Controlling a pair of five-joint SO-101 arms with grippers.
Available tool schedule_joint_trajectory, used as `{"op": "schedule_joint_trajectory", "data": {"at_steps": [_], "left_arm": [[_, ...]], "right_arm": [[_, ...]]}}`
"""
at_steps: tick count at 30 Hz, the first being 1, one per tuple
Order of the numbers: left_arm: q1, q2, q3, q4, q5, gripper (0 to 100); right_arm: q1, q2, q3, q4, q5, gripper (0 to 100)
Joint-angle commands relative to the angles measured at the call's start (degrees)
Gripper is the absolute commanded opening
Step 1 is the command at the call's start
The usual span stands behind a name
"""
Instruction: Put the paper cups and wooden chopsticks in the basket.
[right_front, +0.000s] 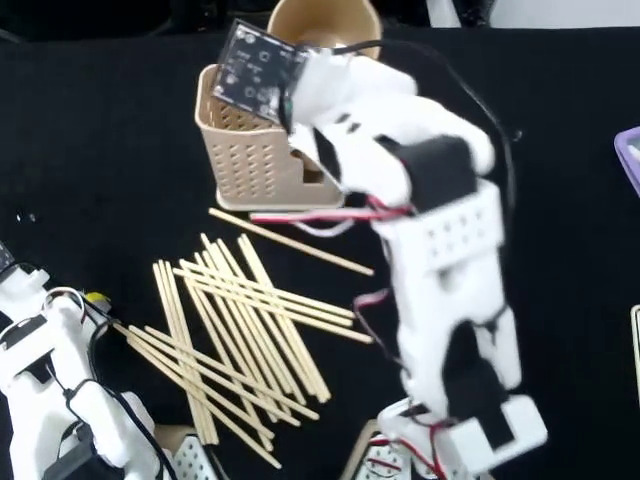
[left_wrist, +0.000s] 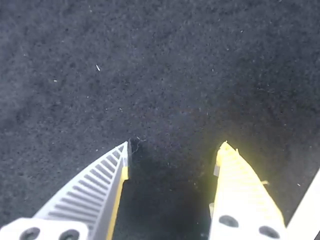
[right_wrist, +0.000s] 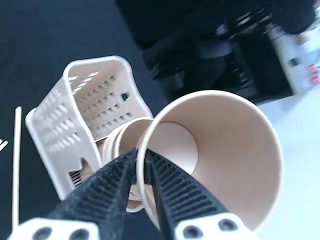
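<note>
One paper cup (right_wrist: 215, 150) in the right gripper (right_wrist: 141, 153) near basket (right_wrist: 82, 117); chopsticks (right_front: 258, 297) scattered.

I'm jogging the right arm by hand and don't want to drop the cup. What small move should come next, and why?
Probably carry the paper cup over the open top of the basket before releasing. The right gripper pinches the cup's rim, and the cup hangs beyond the basket's far wall, not yet above the nested cups inside.
</note>
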Motion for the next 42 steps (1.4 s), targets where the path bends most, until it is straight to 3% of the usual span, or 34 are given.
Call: {"op": "schedule_joint_trajectory", "data": {"at_steps": [1, 9, 14, 16, 24, 36, 42], "left_arm": [[0.5, -0.6, -0.7, -0.8, -0.5, 28], [0.5, -0.6, -0.7, -0.8, -0.5, 28], [0.5, -0.6, -0.7, -0.8, -0.5, 28], [0.5, -0.6, -0.7, -0.8, -0.5, 28], [0.5, -0.6, -0.7, -0.8, -0.5, 28], [0.5, -0.6, -0.6, -0.8, -3.2, 28], [0.5, -0.6, -0.7, -0.8, -3.2, 28]], "right_arm": [[1.2, 2.6, -2.7, 0.0, 0.4, 1.1], [1.4, 5.6, -3.1, 4.0, -1.2, 3.4], [1.5, 4.6, -6.5, 2.9, -10.0, 25.3], [1.2, 4.1, -9.5, 3.0, -11.1, 29.8], [1.4, 6.2, -14.1, 5.3, -15.6, 21.4], [4.4, 15.1, -14.0, 2.9, -27.2, 21.3], [5.5, 14.7, -10.0, 3.8, -27.3, 21.3]]}}
